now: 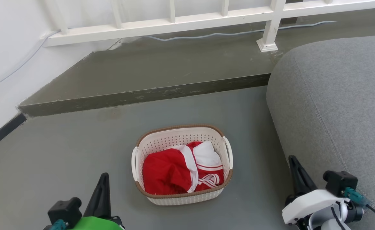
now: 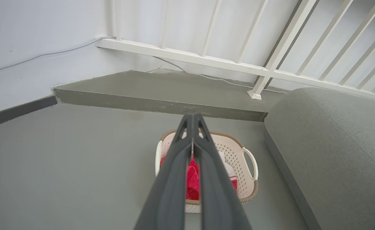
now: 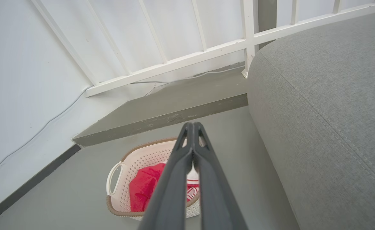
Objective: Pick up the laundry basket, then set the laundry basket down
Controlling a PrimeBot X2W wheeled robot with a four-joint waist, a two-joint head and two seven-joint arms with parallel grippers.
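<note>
**Basket on the floor, both grippers clear of it**

The laundry basket (image 1: 184,198) stands upright on the grey floor (image 1: 62,153), with red and white clothes (image 1: 174,172) bunched inside. The left gripper (image 1: 103,182) and the right gripper (image 1: 297,174) hang on either side, nearer the robot than the basket and apart from it. In each wrist view the 2 dark fingers are pressed together along their length and grasp nothing.

As a judgement, this fits 2 stages equally: the basket waiting on the floor to be lifted, or the basket back on the floor with the grippers drawn off. Nothing settles which.

Room around the basket is uneven. On the robot's right, the rounded edge of the grey sofa (image 1: 334,105) lies near the right handle (image 1: 229,156), with a strip of bare floor between; the right gripper sits close to the sofa's side. On the left, beyond the left handle (image 1: 134,163), the floor runs open toward the white wall (image 1: 2,48). Beyond the basket, a raised step (image 1: 149,73) carries a white railing (image 1: 174,24), well apart from the rim.
</note>
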